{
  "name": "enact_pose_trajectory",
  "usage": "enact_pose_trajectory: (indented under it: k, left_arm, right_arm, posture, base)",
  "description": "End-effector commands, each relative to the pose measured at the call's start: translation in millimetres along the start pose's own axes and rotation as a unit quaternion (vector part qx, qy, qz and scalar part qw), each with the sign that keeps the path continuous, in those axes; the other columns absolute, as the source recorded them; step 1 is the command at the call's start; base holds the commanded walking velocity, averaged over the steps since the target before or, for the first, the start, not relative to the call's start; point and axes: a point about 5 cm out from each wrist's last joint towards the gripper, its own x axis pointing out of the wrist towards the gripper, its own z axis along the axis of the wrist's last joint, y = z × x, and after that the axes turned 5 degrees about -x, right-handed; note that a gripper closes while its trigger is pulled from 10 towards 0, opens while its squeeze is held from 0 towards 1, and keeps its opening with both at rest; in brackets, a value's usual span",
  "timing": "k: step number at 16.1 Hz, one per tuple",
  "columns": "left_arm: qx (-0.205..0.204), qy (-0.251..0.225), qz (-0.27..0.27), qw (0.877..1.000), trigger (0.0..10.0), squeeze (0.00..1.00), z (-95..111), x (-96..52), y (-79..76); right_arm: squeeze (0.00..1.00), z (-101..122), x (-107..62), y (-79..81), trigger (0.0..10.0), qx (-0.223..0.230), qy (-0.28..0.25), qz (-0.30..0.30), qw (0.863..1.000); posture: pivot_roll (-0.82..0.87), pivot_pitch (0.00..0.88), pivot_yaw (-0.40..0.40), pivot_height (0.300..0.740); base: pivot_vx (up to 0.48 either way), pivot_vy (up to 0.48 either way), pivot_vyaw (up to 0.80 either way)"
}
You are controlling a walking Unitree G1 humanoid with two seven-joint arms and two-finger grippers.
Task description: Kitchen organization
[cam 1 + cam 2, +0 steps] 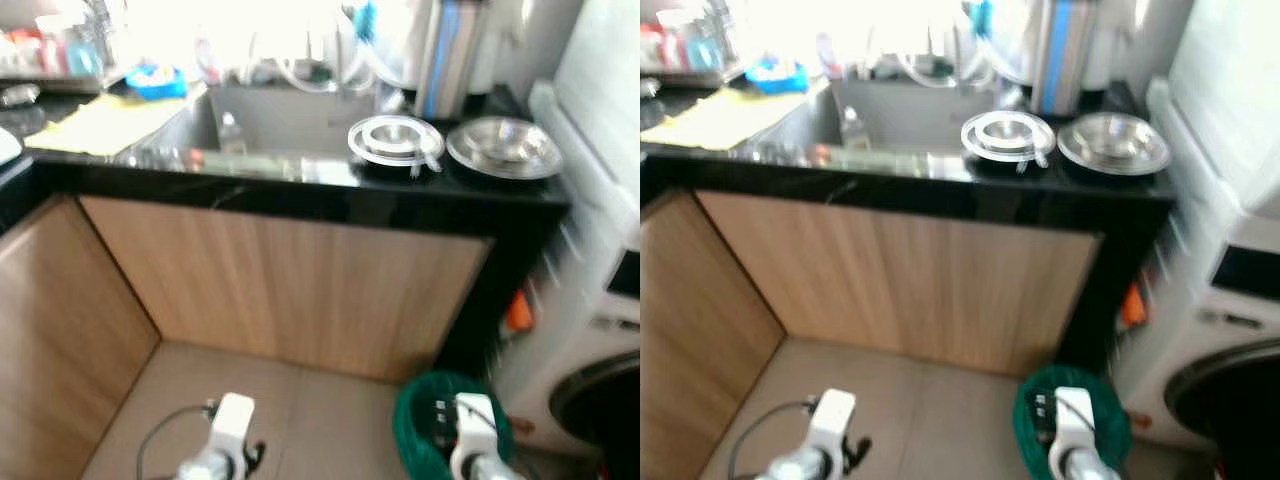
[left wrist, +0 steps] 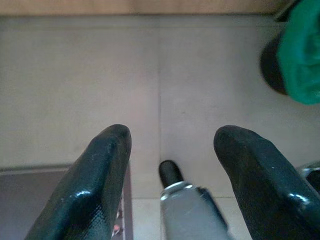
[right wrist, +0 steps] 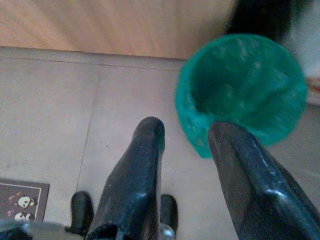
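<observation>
A black counter [image 1: 300,198] with a steel sink [image 1: 270,125] stands ahead of me, and the picture is blurred. A round steel lid or rack [image 1: 395,138] and a steel bowl [image 1: 503,146] lie on the counter to the right of the sink. A yellow cloth [image 1: 100,122] and a blue item [image 1: 158,80] lie to the sink's left. Both arms hang low over the tiled floor. My left gripper [image 2: 172,135] is open and holds nothing. My right gripper [image 3: 187,129] is open too, close to a green bin [image 3: 240,90].
Wooden cabinet fronts [image 1: 300,290] run under the counter and along my left. A white washing machine [image 1: 600,300] stands at the right, with the green bin [image 1: 420,430] on the floor beside it. A small patterned mat [image 3: 20,200] lies by my feet.
</observation>
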Motion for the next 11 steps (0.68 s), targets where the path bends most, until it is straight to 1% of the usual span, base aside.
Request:
enact_pose_trajectory:
  k: [1,11]
  left_arm:
    - [-0.001,0.01,0.005,1.0,10.0,0.0,-4.8,-1.2,3.3]
    - [0.0,0.011,0.005,1.0,10.0,0.0,-6.0,-1.6,3.7]
  right_arm:
    - [0.0,0.4,1.2,6.8,10.0,-0.001,0.003,0.008,1.0]
    - [0.0,0.5,1.3,7.8,10.0,-0.001,0.002,0.01,1.0]
  posture:
    - [-0.1,0.0,0.011,0.74]
    - [-0.1,0.0,0.012,0.74]
  base:
    - [0.274,0.0,0.0]
    - [0.274,0.0,0.0]
